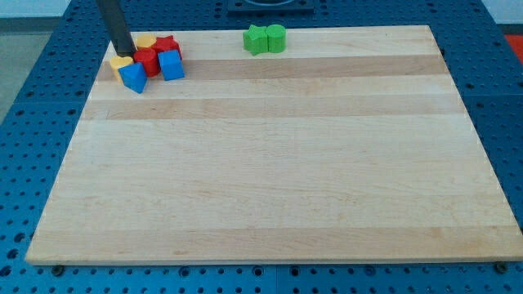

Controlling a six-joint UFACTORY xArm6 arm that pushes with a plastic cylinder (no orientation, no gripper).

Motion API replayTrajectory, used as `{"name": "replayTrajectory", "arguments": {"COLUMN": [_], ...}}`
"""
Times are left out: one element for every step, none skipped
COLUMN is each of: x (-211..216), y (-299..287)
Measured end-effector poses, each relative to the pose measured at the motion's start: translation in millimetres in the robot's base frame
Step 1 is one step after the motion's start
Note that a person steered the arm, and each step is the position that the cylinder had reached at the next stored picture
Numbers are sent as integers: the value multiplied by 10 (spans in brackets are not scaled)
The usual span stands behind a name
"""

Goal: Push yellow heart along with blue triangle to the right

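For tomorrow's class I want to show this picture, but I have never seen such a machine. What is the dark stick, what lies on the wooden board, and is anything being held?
The dark stick is the end of a robot arm. It has no jaws and holds nothing; it only pushes blocks by sliding my tip along the board. There is a single camera view, looking down at the board at a slant. At the view's top left sits a tight cluster: a yellow heart, a blue triangle, a blue block, red blocks and another yellow block. My tip rests just by the yellow heart. Two green blocks sit apart along the top edge.
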State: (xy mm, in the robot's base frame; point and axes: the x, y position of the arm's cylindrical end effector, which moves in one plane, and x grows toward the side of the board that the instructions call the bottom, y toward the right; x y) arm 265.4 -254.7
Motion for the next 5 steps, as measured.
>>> {"name": "replayTrajectory", "arguments": {"x": [-27,31,54,54,136], "y": [-338,-503,-439,-286,-241]}}
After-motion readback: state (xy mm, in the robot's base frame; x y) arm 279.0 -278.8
